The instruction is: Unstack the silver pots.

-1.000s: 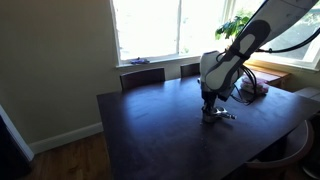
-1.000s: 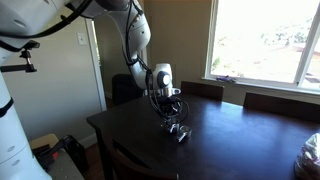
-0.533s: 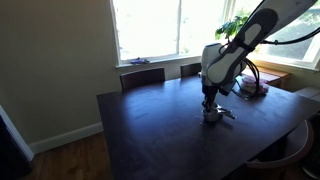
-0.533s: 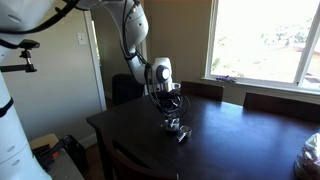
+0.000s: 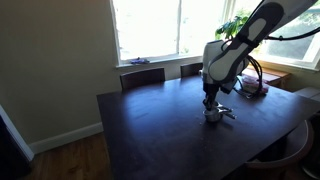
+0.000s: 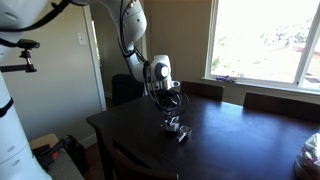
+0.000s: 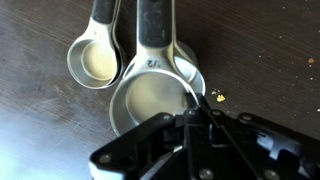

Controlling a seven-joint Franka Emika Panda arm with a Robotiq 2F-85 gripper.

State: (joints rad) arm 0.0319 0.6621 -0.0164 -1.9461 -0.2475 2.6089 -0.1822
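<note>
We rise a little

Our gripper point(image 5: 210, 104) sits slightly higher above the tabletop point(image 5: 150, 130) than a second ago, and the silver pots point(image 5: 216, 114) pinched at the rim seem to shift with it.

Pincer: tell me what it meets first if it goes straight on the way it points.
Probably the near rim of the largest silver pot, directly ahead of the shut pincer; it may already touch it, depth is unclear.
</note>
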